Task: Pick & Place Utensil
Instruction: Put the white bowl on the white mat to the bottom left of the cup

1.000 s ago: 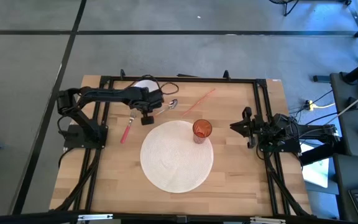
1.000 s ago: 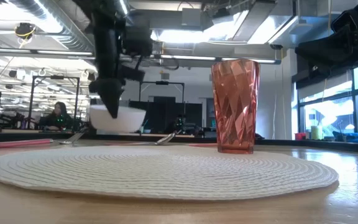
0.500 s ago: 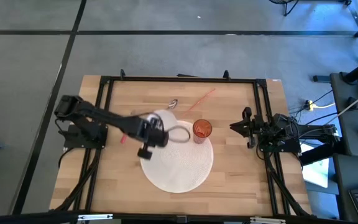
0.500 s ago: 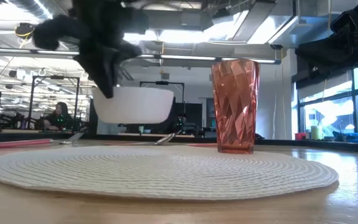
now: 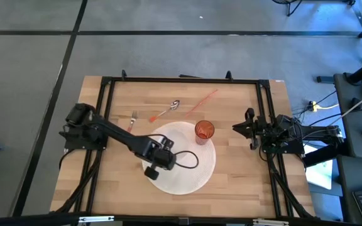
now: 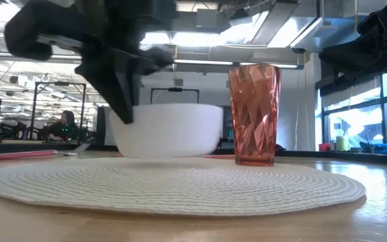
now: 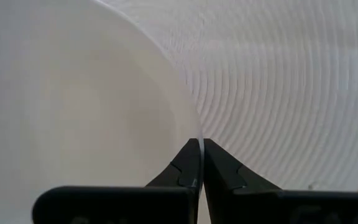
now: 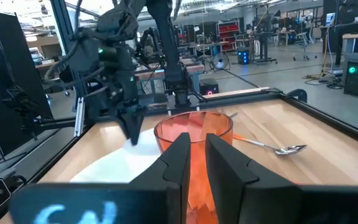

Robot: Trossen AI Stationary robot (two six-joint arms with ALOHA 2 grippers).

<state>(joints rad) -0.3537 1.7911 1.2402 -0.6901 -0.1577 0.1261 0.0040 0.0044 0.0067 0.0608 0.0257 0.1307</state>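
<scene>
The left end effector (image 7: 199,163) is pinching the rim of a white bowl (image 6: 165,130), with its two dark fingers pressed together on the thin edge. One second ago it held this bowl at the upper left of the bench, near the utensils; now the bowl is over the round placemat (image 5: 197,179), in the centre of the high view. In the low view the bowl base looks just touching the mat, but I cannot tell if it already rests there. In my judgement the bowl is almost placed, and the utensils are not yet handled.

The bowl is smooth, opaque and shallow with a thin rim. The placemat is white, woven in concentric ribs. On its edge stands a red faceted tumbler (image 5: 204,130), clear plastic or glass. A metal spoon (image 5: 170,108) and a fork (image 5: 132,119) with a red handle lie on the wooden bench (image 5: 244,182) above the mat.

The right end effector (image 5: 239,128) waits at the right side, fingers slightly open.
</scene>
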